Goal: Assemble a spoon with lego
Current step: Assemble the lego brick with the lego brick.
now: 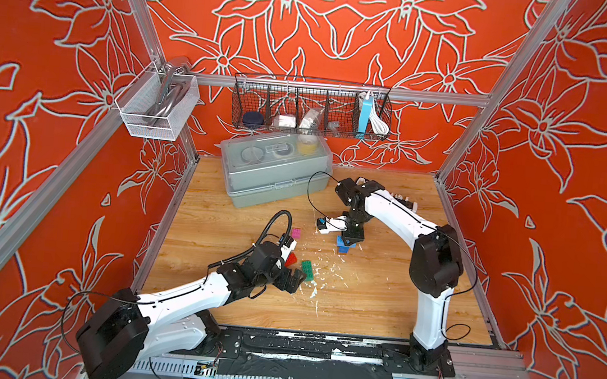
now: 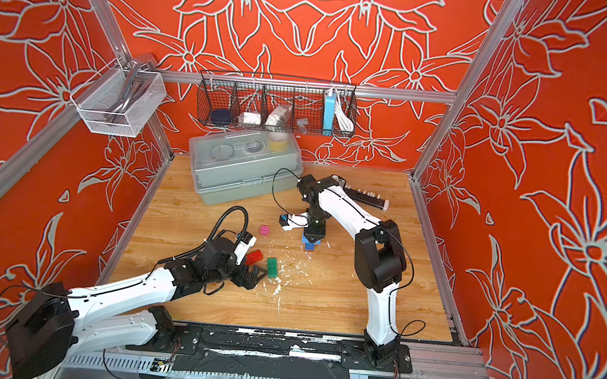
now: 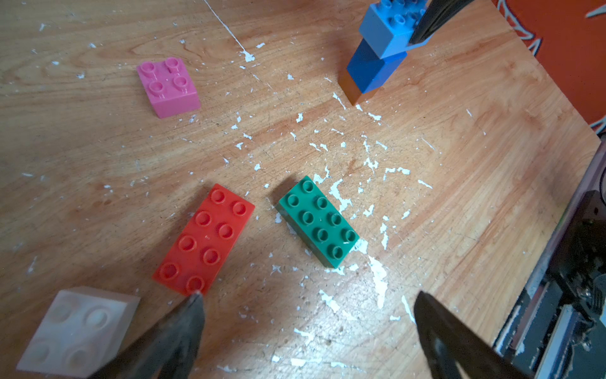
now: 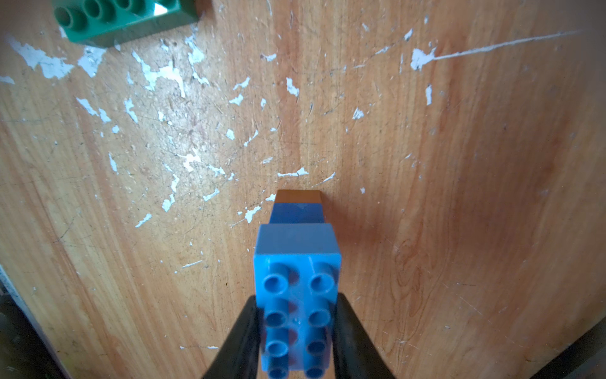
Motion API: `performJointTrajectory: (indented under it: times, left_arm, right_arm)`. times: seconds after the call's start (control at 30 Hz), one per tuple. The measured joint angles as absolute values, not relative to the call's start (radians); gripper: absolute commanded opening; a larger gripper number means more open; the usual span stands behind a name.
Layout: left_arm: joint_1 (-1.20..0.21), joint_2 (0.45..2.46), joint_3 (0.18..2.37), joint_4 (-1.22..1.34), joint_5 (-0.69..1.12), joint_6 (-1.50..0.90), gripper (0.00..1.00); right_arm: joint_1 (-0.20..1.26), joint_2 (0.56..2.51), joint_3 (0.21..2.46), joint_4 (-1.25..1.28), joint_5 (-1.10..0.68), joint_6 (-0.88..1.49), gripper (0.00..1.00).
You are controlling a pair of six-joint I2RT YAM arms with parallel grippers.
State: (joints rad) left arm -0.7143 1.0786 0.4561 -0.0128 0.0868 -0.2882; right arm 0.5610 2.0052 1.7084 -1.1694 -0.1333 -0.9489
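A short stack of lego (image 1: 343, 247) stands upright on the wooden table (image 1: 359, 308): a brown brick (image 4: 298, 196) at the bottom, a dark blue brick (image 4: 296, 213), and a light blue 2x4 brick (image 4: 296, 249) on top. My right gripper (image 4: 297, 300) is shut on the light blue brick from above. Loose pink (image 3: 167, 87), red (image 3: 203, 241), green (image 3: 318, 221) and white (image 3: 78, 331) bricks lie flat nearby. My left gripper (image 3: 308, 295) hovers open over bare wood, one fingertip at the red brick's end, holding nothing.
A grey lidded box (image 1: 273, 173) sits at the back of the table. Above it a black wire basket (image 1: 311, 106) hangs on the rail, with a white mesh basket (image 1: 155, 106) to its left. A black strip (image 2: 367, 198) lies at the back right.
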Motion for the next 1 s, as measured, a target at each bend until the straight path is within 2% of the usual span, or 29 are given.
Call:
performJointTrajectory:
  times: [1.0]
  left_arm:
    - [-0.714, 1.087, 0.456, -0.013, 0.080, -0.287, 0.98]
  right_arm:
    - [0.561, 2.009, 1.697, -1.141, -0.150, -0.925, 0.00]
